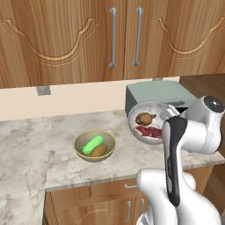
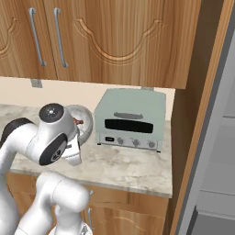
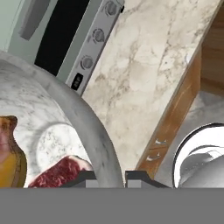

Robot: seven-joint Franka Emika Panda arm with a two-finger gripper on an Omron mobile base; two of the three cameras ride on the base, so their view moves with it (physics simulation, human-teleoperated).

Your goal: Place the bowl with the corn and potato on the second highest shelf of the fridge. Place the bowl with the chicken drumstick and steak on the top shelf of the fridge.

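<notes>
The gripper (image 3: pixel 109 176) clamps its fingers on either side of the rim of the pale marbled bowl (image 1: pixel 151 110), holding the chicken drumstick (image 1: pixel 145 118) and steak (image 1: pixel 149 131), tilted just before the toaster oven (image 2: pixel 131 119). Bare marble counter (image 1: pixel 35 136) spreads left, where the olive bowl (image 1: pixel 95 146) with corn (image 1: pixel 93 144) and potato (image 1: pixel 99 151) sits well apart

Round olive-tan bowl with a yellow-gold rim (image 1: pixel 95 145) sits upright on the marble counter, holding a bright green stubby corn cylinder (image 1: pixel 93 144) and a brown oval potato (image 1: pixel 99 151) side by side, touching. Pale grey marbled bowl (image 1: pixel 139 113) stands to its right, tilted, just in front of the toaster oven; inside, golden-brown knobbly drumstick (image 1: pixel 145 118) above flat dark red steak slab (image 1: pixel 148 131).
</notes>
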